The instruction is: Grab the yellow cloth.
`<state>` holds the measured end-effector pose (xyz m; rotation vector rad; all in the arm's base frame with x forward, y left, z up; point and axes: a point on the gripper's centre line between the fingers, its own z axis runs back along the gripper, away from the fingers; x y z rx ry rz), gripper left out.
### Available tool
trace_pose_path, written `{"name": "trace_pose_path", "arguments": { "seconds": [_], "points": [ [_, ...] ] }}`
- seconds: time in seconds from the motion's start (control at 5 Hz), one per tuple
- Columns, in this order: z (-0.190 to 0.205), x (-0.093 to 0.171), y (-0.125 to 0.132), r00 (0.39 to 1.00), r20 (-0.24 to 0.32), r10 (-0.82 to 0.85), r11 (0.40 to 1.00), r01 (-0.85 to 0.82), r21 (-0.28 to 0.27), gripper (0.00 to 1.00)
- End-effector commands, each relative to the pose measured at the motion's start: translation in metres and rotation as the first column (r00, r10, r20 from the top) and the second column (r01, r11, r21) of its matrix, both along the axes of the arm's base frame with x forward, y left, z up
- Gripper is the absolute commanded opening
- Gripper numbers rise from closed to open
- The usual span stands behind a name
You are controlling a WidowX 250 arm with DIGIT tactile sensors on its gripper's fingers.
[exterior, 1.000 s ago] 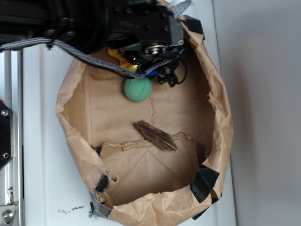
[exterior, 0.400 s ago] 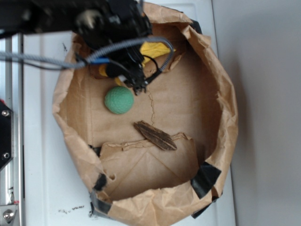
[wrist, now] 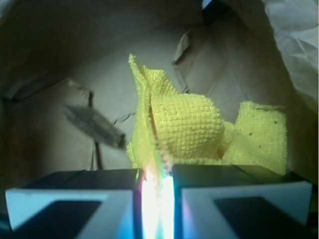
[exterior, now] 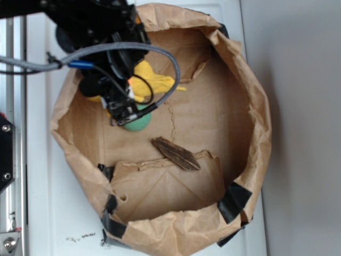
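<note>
Grasping looked done or nearly so: in the wrist view the pincer [wrist: 157, 191] stood almost closed, its jaws nipping a fold of the yellow cloth [wrist: 187, 127], which rose between them in a peak. What remained, by my reckoning, was lifting it clear. From above, the cloth [exterior: 152, 80] lay inside the paper bag [exterior: 256, 133], near its upper wall, just beside the green ball [exterior: 139, 124]. It was bright yellow, waffle-textured, crumpled into soft folds.
</note>
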<state>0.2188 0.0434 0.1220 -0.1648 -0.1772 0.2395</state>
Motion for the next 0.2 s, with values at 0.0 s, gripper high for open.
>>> {"name": "trace_pose_path", "arguments": {
  "seconds": [0.0],
  "points": [
    [0.0225, -0.0032, 0.0077, 0.987, 0.119, -0.104, 0.994, 0.099, 0.049, 0.00]
  ]
}}
